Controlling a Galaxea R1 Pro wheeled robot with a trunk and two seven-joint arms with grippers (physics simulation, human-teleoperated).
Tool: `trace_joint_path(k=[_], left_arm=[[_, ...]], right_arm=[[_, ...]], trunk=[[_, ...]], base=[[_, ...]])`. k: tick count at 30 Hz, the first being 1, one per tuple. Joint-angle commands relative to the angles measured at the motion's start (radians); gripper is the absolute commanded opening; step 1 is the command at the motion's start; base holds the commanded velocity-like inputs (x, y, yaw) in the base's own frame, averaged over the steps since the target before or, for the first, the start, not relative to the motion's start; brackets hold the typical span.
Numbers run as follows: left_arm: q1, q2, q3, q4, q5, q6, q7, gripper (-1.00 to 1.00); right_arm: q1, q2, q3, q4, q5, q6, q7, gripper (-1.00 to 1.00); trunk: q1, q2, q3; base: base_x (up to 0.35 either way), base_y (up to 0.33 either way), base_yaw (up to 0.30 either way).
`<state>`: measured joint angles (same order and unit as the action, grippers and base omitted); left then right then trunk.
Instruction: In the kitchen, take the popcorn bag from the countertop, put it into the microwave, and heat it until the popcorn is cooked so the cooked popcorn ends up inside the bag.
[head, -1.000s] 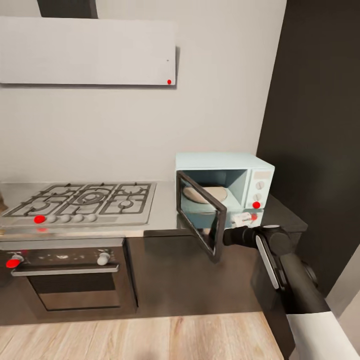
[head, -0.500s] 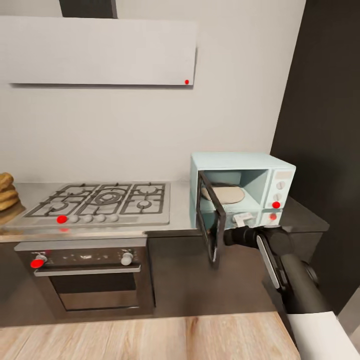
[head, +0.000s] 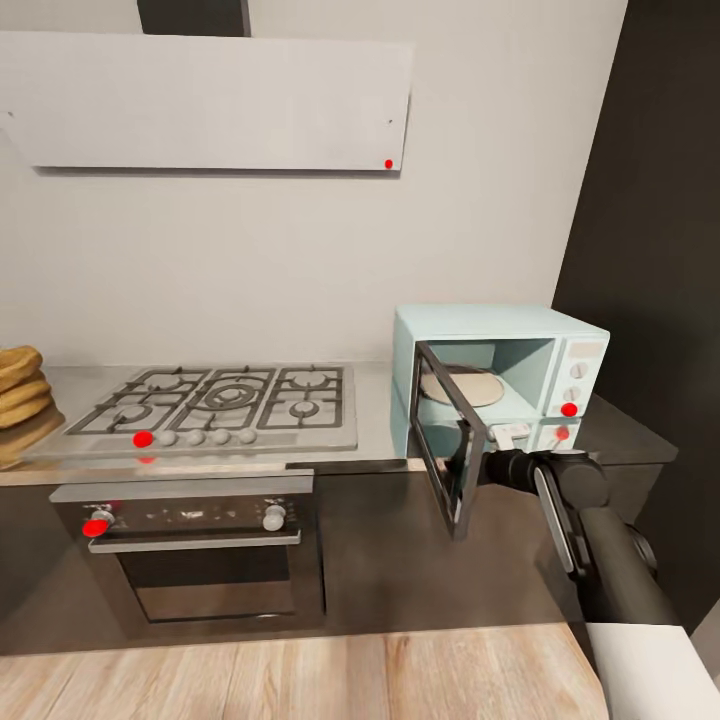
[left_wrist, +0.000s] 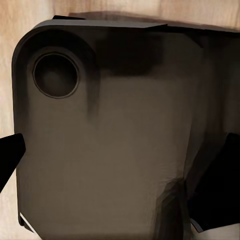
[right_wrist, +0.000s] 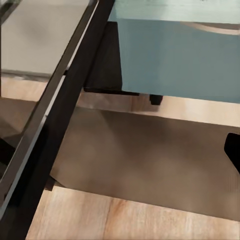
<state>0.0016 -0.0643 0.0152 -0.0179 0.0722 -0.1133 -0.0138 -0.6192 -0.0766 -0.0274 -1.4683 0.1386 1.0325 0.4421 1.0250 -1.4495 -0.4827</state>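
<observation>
Right gripper: at the open door of the microwave; grip state cannot be told. Bag: not seen; turntable bare. Advice: swing door fully wide, then back off before fetching from countertop.

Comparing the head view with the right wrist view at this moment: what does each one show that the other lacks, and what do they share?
Head view alone: the gas hob, the built-in oven, the range hood, the microwave's control panel and turntable, and the right arm reaching beside the door. Right wrist view alone: the microwave's lower front and the counter's edge up close. Both: the pale blue microwave body, its open dark-framed door and wood flooring.
</observation>
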Motion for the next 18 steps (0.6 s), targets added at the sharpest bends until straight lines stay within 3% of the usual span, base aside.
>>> trace_joint_path(k=[1,4,6,8,10,13,15,18], left_arm=[[0.0,0.0,0.0,-0.001,0.008,-0.002,-0.001,1.0],[0.0,0.0,0.001,-0.001,0.008,-0.002,-0.002,1.0],[0.0,0.0,0.001,-0.001,0.008,-0.002,-0.002,1.0],[0.0,0.0,0.001,-0.001,0.008,-0.002,-0.001,1.0],[0.0,0.0,0.0,-0.001,0.008,-0.002,-0.001,1.0],[0.0,0.0,0.0,-0.001,0.008,-0.002,-0.001,1.0],[0.0,0.0,0.001,-0.001,0.008,-0.002,-0.001,1.0],[0.0,0.0,0.001,-0.001,0.008,-0.002,-0.001,1.0]], right_arm=[[-0.001,-0.001,0.091,-0.001,-0.054,0.015,0.016,1.0],[-0.001,-0.004,0.089,0.001,-0.058,0.015,0.016,1.0],[-0.001,-0.038,0.088,0.013,-0.061,0.01,0.007,1.0],[-0.001,-0.074,0.088,0.085,-0.063,0.0,-0.003,1.0],[-0.001,-0.092,0.069,0.203,-0.063,-0.051,-0.005,1.0],[0.0,-0.097,0.036,0.34,-0.062,-0.151,-0.001,1.0],[0.0,-0.1,0.028,0.446,-0.061,-0.2,-0.002,1.0],[-0.001,-0.128,0.026,0.616,-0.062,-0.308,-0.003,1.0]], trunk=[[0.0,-0.001,-0.001],[0.0,-0.001,-0.001],[0.0,-0.001,-0.001],[0.0,-0.001,-0.001],[0.0,-0.001,-0.001],[0.0,-0.001,-0.001],[0.0,-0.001,-0.001],[0.0,-0.001,-0.001]], base=[[0.0,0.0,0.0],[0.0,0.0,0.0],[0.0,0.0,0.0],[0.0,0.0,0.0],[0.0,0.0,0.0],[0.0,0.0,0.0],[0.0,0.0,0.0],[0.0,0.0,0.0]])
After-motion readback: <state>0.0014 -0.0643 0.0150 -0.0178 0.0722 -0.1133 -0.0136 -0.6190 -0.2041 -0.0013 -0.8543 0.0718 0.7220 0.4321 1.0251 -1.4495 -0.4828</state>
